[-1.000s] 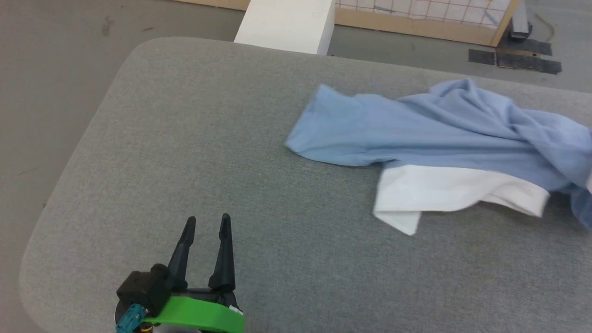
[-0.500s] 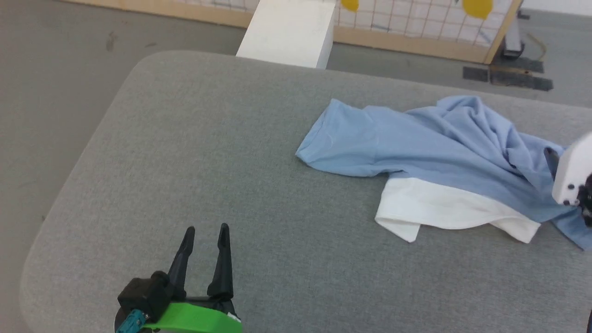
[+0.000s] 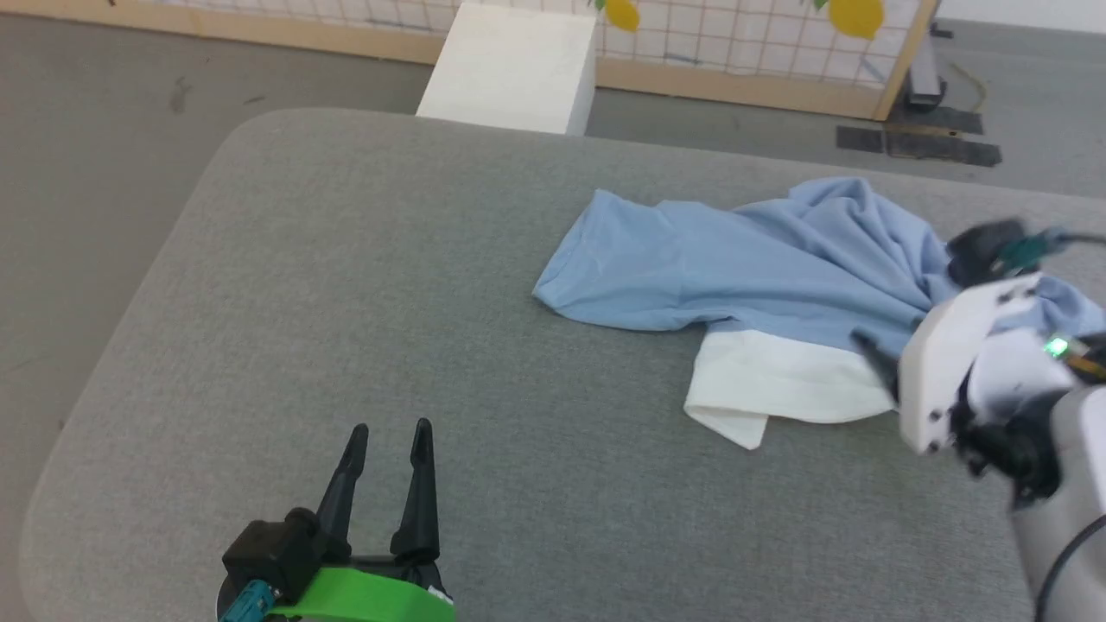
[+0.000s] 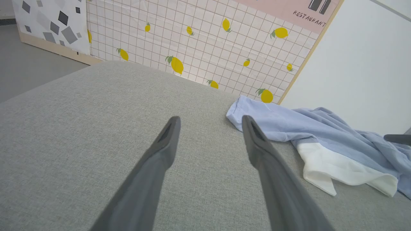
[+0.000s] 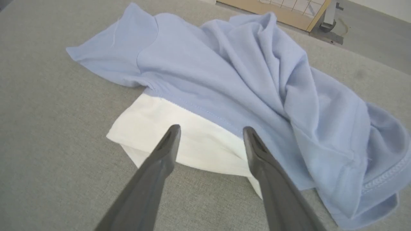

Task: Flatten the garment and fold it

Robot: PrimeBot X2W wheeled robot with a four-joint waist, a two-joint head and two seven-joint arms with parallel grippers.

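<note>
A: What is the right gripper (image 5: 212, 129) doing?

B: Its two dark fingers stand wide apart with nothing between them. In the right wrist view the tips sit over the white collar (image 5: 154, 118) of the shirt (image 5: 244, 70). Whether they touch the cloth I cannot tell.

A: And the shirt itself?

B: It is light blue and crumpled, lying on the right half of the grey worktop (image 3: 363, 285), closer to the far edge than the near one. One short sleeve (image 3: 596, 259) lies flat and points toward the middle of the worktop. The collar is on the near side of the heap, folded over at its left corner. The rest is bunched in ridges toward the right edge, partly behind the right arm's pale wrist in the head view.

A: The left gripper (image 3: 390, 428)?

B: It is also spread wide and empty, over bare cloth by the near left corner of the worktop, with its fingers pointing toward the far edge. It is well apart from the shirt.

A: Anything beyond the worktop?

B: A white box (image 3: 510, 65) stands on the grey floor (image 3: 86, 130) just past the far edge. Behind it is a wood-framed panel (image 4: 192, 48) with a grid and yellow lemons.
</note>
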